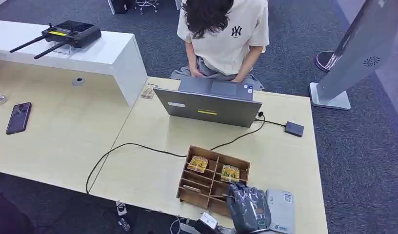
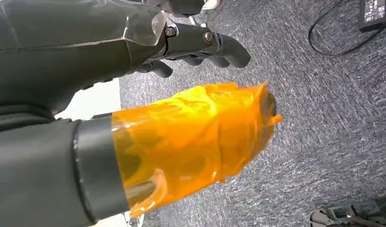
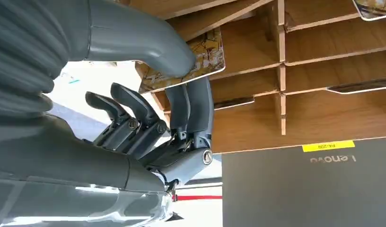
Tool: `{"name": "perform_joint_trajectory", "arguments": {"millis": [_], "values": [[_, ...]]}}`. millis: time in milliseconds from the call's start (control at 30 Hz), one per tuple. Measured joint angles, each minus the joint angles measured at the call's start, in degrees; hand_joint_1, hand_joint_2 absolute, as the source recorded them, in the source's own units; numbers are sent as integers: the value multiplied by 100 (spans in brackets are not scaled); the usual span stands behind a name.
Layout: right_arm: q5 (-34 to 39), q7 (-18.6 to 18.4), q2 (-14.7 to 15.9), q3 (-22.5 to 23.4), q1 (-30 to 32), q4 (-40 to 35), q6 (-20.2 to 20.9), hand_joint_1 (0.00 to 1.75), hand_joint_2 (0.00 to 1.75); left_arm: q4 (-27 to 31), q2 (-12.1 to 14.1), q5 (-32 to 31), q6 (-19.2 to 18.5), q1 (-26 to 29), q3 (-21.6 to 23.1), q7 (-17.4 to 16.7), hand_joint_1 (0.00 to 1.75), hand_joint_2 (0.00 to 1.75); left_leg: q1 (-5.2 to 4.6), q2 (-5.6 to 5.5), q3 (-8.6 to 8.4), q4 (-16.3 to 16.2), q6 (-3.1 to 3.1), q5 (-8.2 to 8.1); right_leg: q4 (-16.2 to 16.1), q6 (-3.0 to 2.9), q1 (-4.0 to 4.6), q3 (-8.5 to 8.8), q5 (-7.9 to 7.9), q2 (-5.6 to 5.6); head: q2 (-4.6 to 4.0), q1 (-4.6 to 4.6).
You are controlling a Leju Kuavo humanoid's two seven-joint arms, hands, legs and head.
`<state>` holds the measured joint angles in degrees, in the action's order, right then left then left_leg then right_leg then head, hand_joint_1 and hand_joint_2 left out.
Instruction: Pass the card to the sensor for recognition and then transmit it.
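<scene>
Yellow-patterned card (image 3: 203, 59) pinched in right robot hand (image 3: 181, 94) over wooden rack (image 3: 323, 71).

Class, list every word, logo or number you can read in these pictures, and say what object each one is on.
"NY" monogram: on the person's cream T-shirt.
"Lenovo", seen upside down: on the laptop lid.
"PA-209" or similar, upside down and too small to be sure: on the yellow sticker.
Print on the grey card reader: too small to read.
</scene>
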<state>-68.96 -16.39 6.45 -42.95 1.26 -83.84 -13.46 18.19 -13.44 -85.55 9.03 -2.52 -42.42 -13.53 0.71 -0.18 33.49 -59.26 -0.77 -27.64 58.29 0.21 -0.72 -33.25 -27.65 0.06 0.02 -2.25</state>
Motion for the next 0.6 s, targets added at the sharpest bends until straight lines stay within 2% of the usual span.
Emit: {"name": "perform_joint_trajectory", "arguments": {"millis": [333, 500, 600], "values": [[313, -24, -4, 66, 140, -424, -267, 175, 175, -2, 0, 74, 79, 19, -55, 37, 0, 0, 0, 0, 1, 0, 0, 0, 0, 0, 0, -2, 0, 0, 0, 0], [1129, 88, 18, 247, 322, -1172, -312, 175, 175, -2, 0, 157, 192, 60, -129, 153, 0, 0, 0, 0, 2, 0, 0, -1, 0, 0, 0, -2, 0, 0, 0, 0], [1854, 258, 57, 354, 446, -1653, -273, 175, 175, -2, 0, 210, 245, 94, -201, 227, 0, 0, 0, 1, 1, 0, 0, -1, -1, 0, 0, -2, 0, 1, 0, 0]]}}
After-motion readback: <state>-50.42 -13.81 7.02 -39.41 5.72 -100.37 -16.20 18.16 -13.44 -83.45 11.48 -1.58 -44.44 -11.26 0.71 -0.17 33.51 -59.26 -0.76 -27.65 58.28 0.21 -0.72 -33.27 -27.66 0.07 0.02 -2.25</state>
